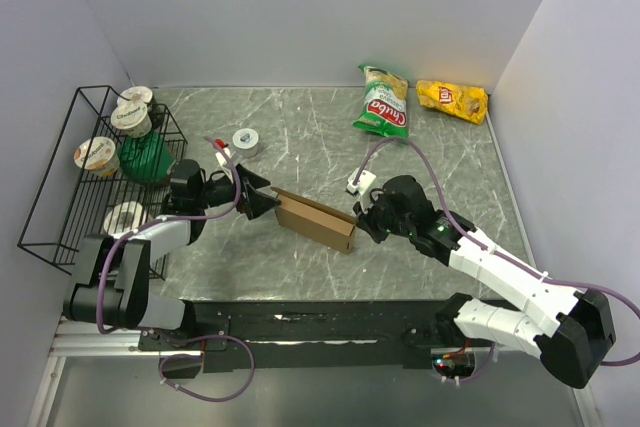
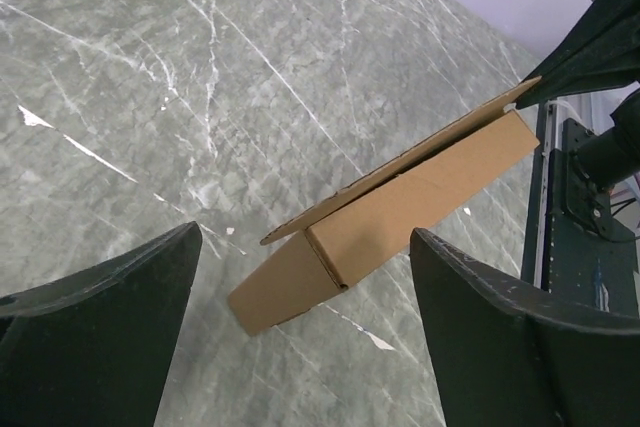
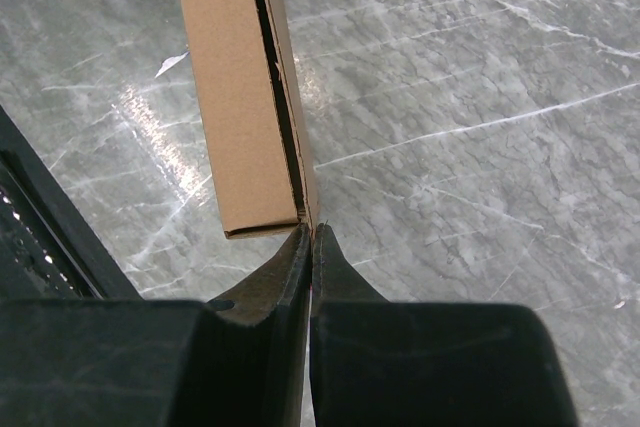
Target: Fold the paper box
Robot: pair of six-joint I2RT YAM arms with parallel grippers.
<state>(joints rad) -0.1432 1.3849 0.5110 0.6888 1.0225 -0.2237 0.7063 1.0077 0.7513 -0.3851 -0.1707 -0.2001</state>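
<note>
The paper box [image 1: 318,219] is a brown cardboard mailer, folded into a long narrow shape and held up above mid-table. In the left wrist view it [image 2: 400,202] has its top flap slightly raised. My left gripper [image 1: 262,197] is open and empty, its jaws spread just off the box's left end [image 2: 305,242]. My right gripper [image 1: 362,222] is at the box's right end, shut and pinching the thin edge of a flap [image 3: 312,230]. The right wrist view shows the box [image 3: 235,97] running away from the jaws.
A black wire rack [image 1: 60,177] with several cups and a green bag stands at the left. A tape roll [image 1: 246,141], a green snack bag [image 1: 383,102] and a yellow snack bag [image 1: 452,99] lie further back.
</note>
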